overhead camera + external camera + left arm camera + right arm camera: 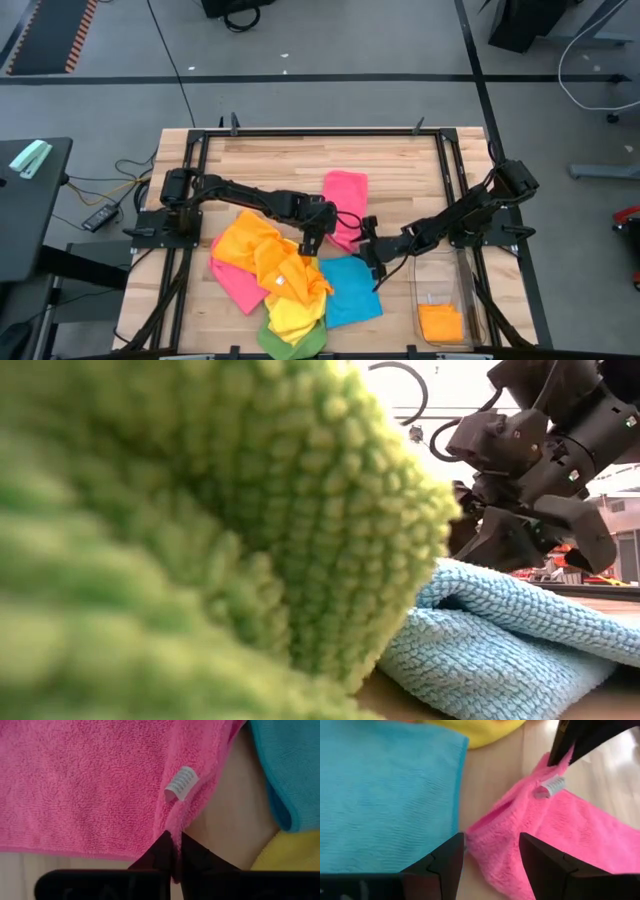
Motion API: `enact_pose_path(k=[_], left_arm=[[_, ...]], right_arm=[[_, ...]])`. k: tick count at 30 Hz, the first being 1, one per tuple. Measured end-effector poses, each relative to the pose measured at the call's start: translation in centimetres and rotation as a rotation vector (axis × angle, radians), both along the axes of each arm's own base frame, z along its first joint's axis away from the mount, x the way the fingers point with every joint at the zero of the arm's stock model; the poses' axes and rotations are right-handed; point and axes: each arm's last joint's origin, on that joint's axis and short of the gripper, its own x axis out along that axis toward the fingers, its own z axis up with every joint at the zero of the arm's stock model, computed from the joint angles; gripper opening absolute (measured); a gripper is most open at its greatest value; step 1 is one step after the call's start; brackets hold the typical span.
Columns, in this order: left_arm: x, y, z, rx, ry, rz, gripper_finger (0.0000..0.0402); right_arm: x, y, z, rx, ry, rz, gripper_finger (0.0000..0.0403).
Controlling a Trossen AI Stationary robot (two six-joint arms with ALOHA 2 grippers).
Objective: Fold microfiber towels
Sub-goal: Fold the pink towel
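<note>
Overhead, both arms reach toward mid-tabletop (400, 160), meeting at the pink towel (346, 195). Left wrist: the left end effector (172, 851) is clenched on its corner. Right wrist: the right end effector (491, 857) spreads released, straddling the pink edge.

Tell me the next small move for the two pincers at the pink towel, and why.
Probably close the right pincer on the pink towel corner lying between its open fingers. The left pincer is already shut on the neighbouring corner by the white tag, so a second grip would let both arms lift that edge and fold it. The blue towel lies clear beside it.
</note>
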Motion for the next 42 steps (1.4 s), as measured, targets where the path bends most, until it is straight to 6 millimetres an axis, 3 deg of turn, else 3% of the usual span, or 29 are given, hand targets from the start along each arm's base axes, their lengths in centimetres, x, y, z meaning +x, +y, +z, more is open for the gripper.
enact_pose_path(k=[5,12,17,25,37,42], left_arm=[[0.0,0.0,0.0,-0.001,0.0,0.002,0.0007],[0.0,0.0,0.0,-0.007,0.0,0.013,0.0028],[0.0,-0.1,0.0,-0.01,-0.005,0.018,0.0012],[0.0,-0.1,0.0,-0.016,-0.005,0.029,0.0025],[-0.2,-0.8,-0.1,-0.01,0.013,0.001,0.0009],[-0.2,-0.8,-0.1,-0.012,0.013,0.002,0.003]], right_arm=[[-0.1,0.0,-0.1,-0.009,0.017,0.001,0.0206],[-0.3,0.5,-0.1,-0.047,0.002,-0.01,0.0264],[0.0,1.1,-1.2,-0.077,-0.003,-0.015,0.0287],[2.3,1.8,-2.3,-0.177,-0.017,-0.056,0.0283],[1.7,1.3,-1.8,-0.237,0.018,-0.159,0.028],[1.9,1.4,-1.6,-0.216,-0.008,-0.158,0.0253]])
